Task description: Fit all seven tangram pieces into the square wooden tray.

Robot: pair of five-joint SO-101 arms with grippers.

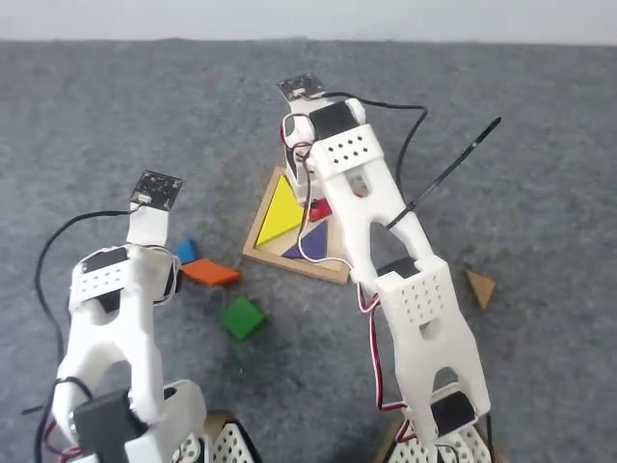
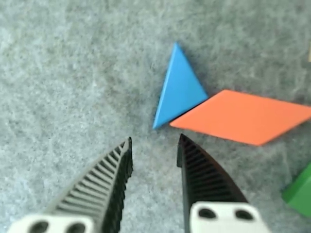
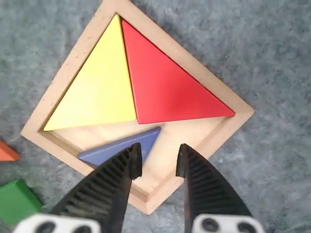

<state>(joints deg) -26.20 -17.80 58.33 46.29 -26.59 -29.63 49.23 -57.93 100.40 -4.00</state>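
Soft, even light falls from above across the grey counter (image 1: 540,145). The white arm (image 1: 424,318) is bright. Shadows are faint and short: a thin dark rim beside the blue triangle (image 2: 180,87), one beneath the green block (image 1: 241,316), and one along the tray (image 1: 258,228).

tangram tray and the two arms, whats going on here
Two robot arms are filling the square wooden tray with tangram pieces. Three are in: a yellow triangle, a red triangle and a purple triangle. The right gripper hangs open and empty over the tray, near the purple triangle. The left gripper, also open and empty, hovers by the blue triangle and the orange parallelogram, which lie side by side. A green square and a tan triangle lie loose outside the tray.
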